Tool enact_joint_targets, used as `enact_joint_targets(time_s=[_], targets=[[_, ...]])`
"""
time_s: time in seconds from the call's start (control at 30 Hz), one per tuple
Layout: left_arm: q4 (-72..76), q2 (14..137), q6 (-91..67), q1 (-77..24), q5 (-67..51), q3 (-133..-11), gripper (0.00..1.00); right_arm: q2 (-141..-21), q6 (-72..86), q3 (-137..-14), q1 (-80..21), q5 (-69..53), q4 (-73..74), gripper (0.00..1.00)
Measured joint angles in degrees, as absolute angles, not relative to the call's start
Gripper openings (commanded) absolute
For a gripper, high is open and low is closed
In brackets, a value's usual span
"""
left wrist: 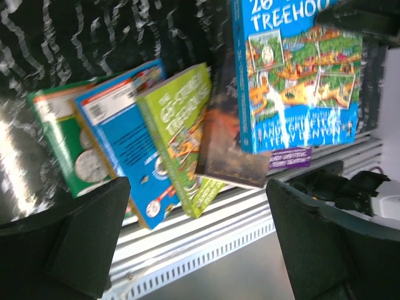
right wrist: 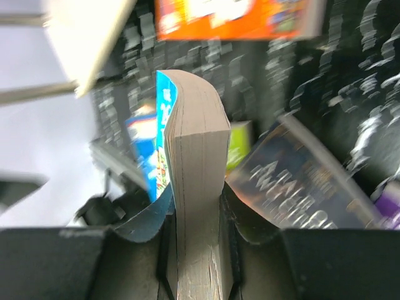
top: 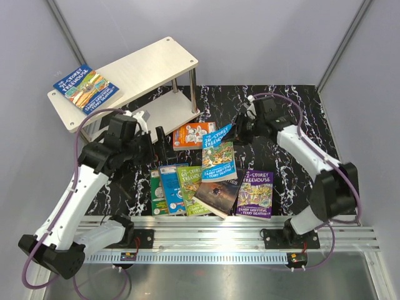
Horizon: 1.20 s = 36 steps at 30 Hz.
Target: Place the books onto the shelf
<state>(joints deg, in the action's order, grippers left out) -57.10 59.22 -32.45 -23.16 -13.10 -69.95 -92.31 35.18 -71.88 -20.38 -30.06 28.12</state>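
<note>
Right wrist view: the blue Treehouse paperback [right wrist: 195, 144] sits right between the right gripper's [right wrist: 197, 215] fingers. They're clamped on its pale, thick page block, and the glossy cover curls out to the left. From the top external view it hangs tilted over the loose pile [top: 187, 187] on the black marbled table [top: 294, 125], near the shelf [top: 150, 65]. The left gripper [top: 156, 142] is spread wide, holding nothing, just beside the pile. Another blue book [top: 85, 88] lies flat on the pale wood-grain top board.

1 book [top: 85, 88] on shelf [top: 150, 62], pile [top: 206, 187] — before it
</note>
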Motion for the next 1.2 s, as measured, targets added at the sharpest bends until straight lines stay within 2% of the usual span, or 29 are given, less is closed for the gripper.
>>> enact_joint_targets(time_s=[0.13, 0.3, 0.57, 0.6, 0.63, 0.73, 0.87, 0.93, 1.03, 1.1, 1.13, 1.17, 1.2], targets=[[-49.9, 59.1, -33.6, -25.1, -16.6, -67.3, 0.99, -82.1, 38.1, -70.4, -21.4, -33.3, 29.1, 0.0], [-41.4, 59.3, -36.3, -29.9, -19.4, -64.4, 0.99, -70.3, 49.5, -61.5, -21.8, -40.8, 17.8, 0.0], [-31.4, 61.5, -41.1, -37.9, -20.4, -63.6, 0.91, -65.8, 60.0, -52.4, -21.8, -45.8, 6.4, 0.0], [-30.7, 61.5, -41.6, -38.4, -20.4, -63.6, 0.87, -65.3, 60.7, -51.5, -21.8, -45.8, 5.8, 0.0], [-29.9, 61.5, -42.2, -39.1, -20.4, -63.6, 0.73, -64.7, 61.5, -50.6, -21.8, -45.8, 5.3, 0.0], [-28.3, 61.5, -43.5, -40.2, -20.4, -63.5, 0.59, -63.0, 63.9, -49.1, -21.8, -45.8, 3.0, 0.0], [-26.1, 61.1, -45.1, -41.9, -20.3, -62.0, 0.58, -61.2, 67.6, -47.3, -21.8, -46.2, -2.4, 0.0], [-25.7, 61.1, -45.7, -43.4, -19.4, -62.0, 0.53, -60.7, 69.3, -45.9, -21.8, -46.6, -5.3, 0.0], [-25.9, 60.8, -46.9, -45.6, -17.1, -62.0, 0.17, -60.4, 71.1, -43.8, -21.7, -47.2, -8.4, 0.0], [-26.2, 60.7, -48.5, -47.2, -14.9, -62.7, 0.0, -60.2, 71.4, -42.4, -21.7, -47.0, -9.7, 0.0], [-27.2, 60.8, -48.9, -47.6, -14.0, -63.2, 0.0, -60.0, 71.6, -42.1, -21.7, -47.1, -10.2, 0.06], [-28.1, 60.8, -49.1, -47.9, -13.2, -63.8, 0.0, -59.7, 71.7, -41.9, -21.7, -47.1, -10.5, 0.17], [-29.3, 60.9, -49.3, -48.1, -12.8, -64.8, 0.0, -59.4, 71.8, -41.9, -21.7, -47.1, -10.7, 0.7]])
